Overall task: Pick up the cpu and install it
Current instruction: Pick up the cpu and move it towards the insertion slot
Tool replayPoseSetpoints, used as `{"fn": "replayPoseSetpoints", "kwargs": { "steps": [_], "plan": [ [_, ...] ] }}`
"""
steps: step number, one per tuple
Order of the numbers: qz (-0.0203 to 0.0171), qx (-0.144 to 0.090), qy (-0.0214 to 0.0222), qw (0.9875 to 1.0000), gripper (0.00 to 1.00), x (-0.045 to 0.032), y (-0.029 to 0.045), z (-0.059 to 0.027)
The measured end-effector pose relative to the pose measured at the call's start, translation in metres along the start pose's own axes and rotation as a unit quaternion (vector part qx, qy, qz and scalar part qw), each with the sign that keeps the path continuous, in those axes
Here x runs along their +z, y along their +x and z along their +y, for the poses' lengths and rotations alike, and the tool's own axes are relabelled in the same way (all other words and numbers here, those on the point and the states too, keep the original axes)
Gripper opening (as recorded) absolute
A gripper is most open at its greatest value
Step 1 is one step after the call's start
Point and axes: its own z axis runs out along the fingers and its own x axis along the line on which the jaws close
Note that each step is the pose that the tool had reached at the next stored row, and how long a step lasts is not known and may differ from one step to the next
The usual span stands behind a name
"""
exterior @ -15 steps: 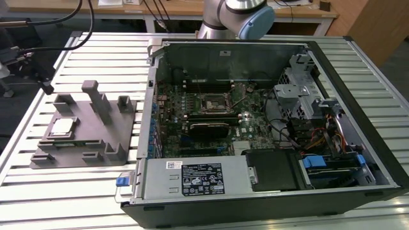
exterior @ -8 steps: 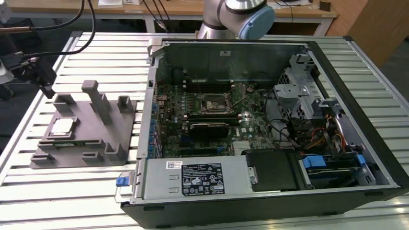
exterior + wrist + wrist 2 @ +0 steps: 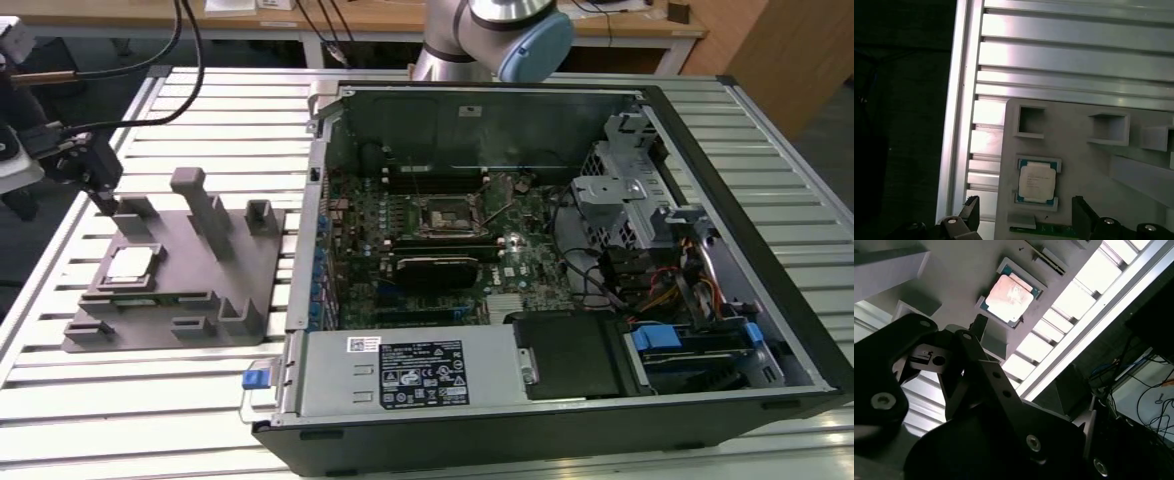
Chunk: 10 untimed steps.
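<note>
Black matte gripper (image 3: 1025, 202) hangs released, fingers (image 3: 972, 212) spread, over the square silver-topped cpu (image 3: 1037, 181) in the grey plastic tray (image 3: 1079, 160).

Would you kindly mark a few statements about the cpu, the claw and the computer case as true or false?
1. The cpu lies on the grey tray. True.
2. The claw is shut on the cpu. False: its fingers stand apart near the cpu and hold nothing.
3. The computer case lies open, with its motherboard showing. True.
4. The cpu is already inside the computer case. False: it is on the tray, outside the case, at the exterior view's left.
</note>
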Motion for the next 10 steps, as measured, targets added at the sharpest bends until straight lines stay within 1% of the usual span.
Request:
{"fn": "replayPoseSetpoints", "kwargs": {
  "steps": [4, 8, 10],
  "plan": [
    [0.0000, 0.000, 0.0000, 1.0000, 0.82, 0.0071, -0.0039, -0.0005],
    [0.0000, 0.000, 0.0000, 1.0000, 0.82, 0.0145, -0.0045, -0.0010],
    [0.0000, 0.000, 0.0000, 1.0000, 0.82, 0.0169, -0.0045, -0.0014]
  ]
}}
